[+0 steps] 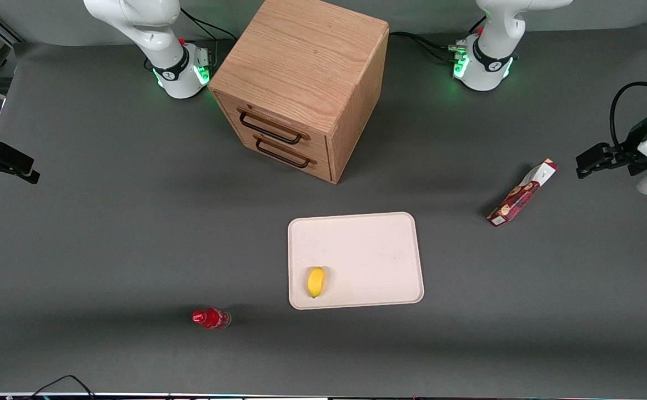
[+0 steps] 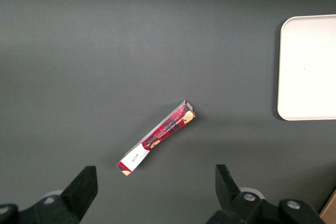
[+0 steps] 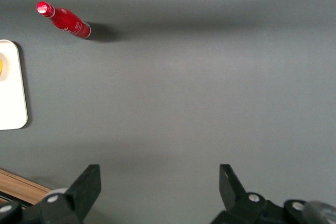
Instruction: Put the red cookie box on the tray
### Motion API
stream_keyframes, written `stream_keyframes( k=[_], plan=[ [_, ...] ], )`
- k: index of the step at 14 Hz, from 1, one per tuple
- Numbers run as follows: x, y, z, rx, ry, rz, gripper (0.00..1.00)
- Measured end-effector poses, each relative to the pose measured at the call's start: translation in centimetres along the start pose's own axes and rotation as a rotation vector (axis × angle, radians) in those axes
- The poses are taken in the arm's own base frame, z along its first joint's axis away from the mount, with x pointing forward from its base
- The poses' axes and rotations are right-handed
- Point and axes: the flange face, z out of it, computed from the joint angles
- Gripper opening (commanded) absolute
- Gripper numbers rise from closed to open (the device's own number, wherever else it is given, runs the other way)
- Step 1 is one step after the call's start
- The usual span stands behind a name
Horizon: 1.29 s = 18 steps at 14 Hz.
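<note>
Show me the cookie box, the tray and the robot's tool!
red cookie box point(image 1: 520, 194): front view, middle of its dark-red side.
tray point(image 1: 379, 250): front view, bare floor.
tool point(image 2: 156, 184): left wrist view, open, above the box.

**Cookie box off the tray, gripper held above the table**

The red cookie box point(image 1: 521, 193) is seen lying flat on the table point(image 1: 106, 233), well apart from the tray point(image 1: 379, 250), toward the working arm's end. 1 small banana is set on the tray, at a corner nearer the front camera. A bottle point(image 1: 211, 318) is laid beside the tray, toward the parked arm's end. The 2-drawer cabinet point(image 1: 301, 83) is placed farther from the camera than the tray. The gripper point(image 2: 155, 190) is held spread wide above the table, near the box.
</note>
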Motion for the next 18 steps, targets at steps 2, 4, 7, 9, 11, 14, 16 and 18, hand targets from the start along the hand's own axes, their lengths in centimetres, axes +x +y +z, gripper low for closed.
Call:
stream_keyframes(
  k=[2,4,7,9,11,14,16,18],
  plan=[
    [0.05,-0.01,-0.17,0.0,0.004,0.0,1.0],
    [0.12,-0.02,-0.55,0.0,0.011,0.0,1.0],
    [0.14,-0.02,-0.56,0.0,0.01,0.002,1.0],
    [0.15,0.01,-0.51,0.0,0.008,0.004,1.0],
    [0.15,0.06,-0.49,0.0,0.007,0.007,1.0],
    [0.16,0.13,-0.46,0.0,0.006,0.01,1.0],
    [0.16,0.14,-0.46,0.0,0.006,0.01,1.0],
    [0.16,0.17,-0.46,0.0,0.006,0.012,1.0]
  ],
)
